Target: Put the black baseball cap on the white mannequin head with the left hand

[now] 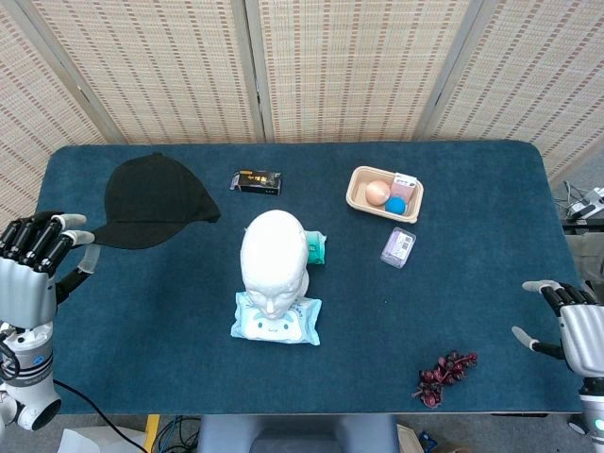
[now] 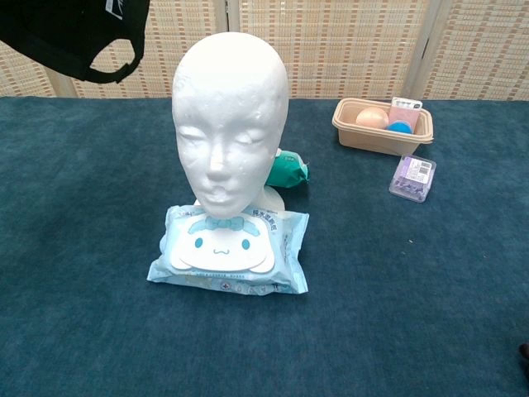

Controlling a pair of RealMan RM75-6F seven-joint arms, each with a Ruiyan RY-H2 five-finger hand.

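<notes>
My left hand holds the black baseball cap by its brim at the table's left side, lifted well above the surface. In the chest view the cap hangs at the top left, higher than the face of the white mannequin head, its back strap opening toward the head. The mannequin head stands upright at the table's middle, to the right of the cap and apart from it. My right hand rests at the front right corner with fingers apart, holding nothing.
A pack of wet wipes lies in front of the head's base and a green packet behind it. A beige tray with small items, a clear purple box, a black box and dark grapes lie around.
</notes>
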